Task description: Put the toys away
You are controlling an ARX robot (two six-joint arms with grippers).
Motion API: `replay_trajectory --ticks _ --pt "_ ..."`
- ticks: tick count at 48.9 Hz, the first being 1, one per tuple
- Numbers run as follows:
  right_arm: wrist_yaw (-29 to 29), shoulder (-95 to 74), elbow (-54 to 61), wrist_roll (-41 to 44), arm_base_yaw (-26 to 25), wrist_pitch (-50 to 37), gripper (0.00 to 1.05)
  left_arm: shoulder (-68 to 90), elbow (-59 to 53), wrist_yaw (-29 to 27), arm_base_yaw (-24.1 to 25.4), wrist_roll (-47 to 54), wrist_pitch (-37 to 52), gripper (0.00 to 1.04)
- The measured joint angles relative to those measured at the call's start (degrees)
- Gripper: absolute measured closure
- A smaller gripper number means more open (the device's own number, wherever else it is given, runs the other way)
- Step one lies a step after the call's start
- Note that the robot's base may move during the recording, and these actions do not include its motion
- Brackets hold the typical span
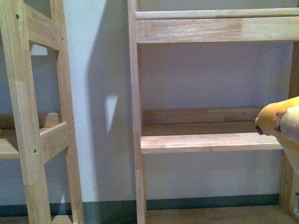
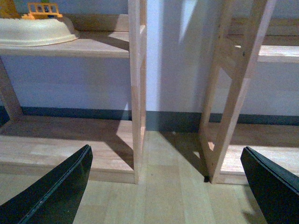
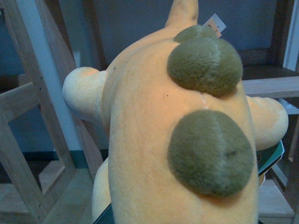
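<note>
Plush toy (image 1: 281,117) held aloft at the right edge of the front view, level with the middle shelf (image 1: 210,143), not yet over it.
Right fingers (image 3: 273,156) look clamped on its body from beneath, mostly hidden by fabric. Left fingers (image 2: 56,193) stand wide apart, holding nothing, low over the floor (image 2: 163,186). Toy judged light, soft, squashy, neither fragile nor slippery. Grip on the thick torso suits; the limbs would flop. Shelf bay is open and wide. Watch its front lip, the rail above (image 1: 215,29) and the upright post (image 1: 136,116) at its left.
</note>
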State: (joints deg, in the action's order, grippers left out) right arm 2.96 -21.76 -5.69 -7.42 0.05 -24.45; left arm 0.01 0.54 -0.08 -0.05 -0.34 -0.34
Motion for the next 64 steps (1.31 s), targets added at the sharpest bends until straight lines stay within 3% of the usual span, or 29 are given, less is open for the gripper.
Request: replay_trajectory --ticks 64 --pt "-0.17 0.0 0.0 -0.02 0.02 0.0 0.85 0.02 0.0 0.07 0.0 0.0 0.0 0.06"
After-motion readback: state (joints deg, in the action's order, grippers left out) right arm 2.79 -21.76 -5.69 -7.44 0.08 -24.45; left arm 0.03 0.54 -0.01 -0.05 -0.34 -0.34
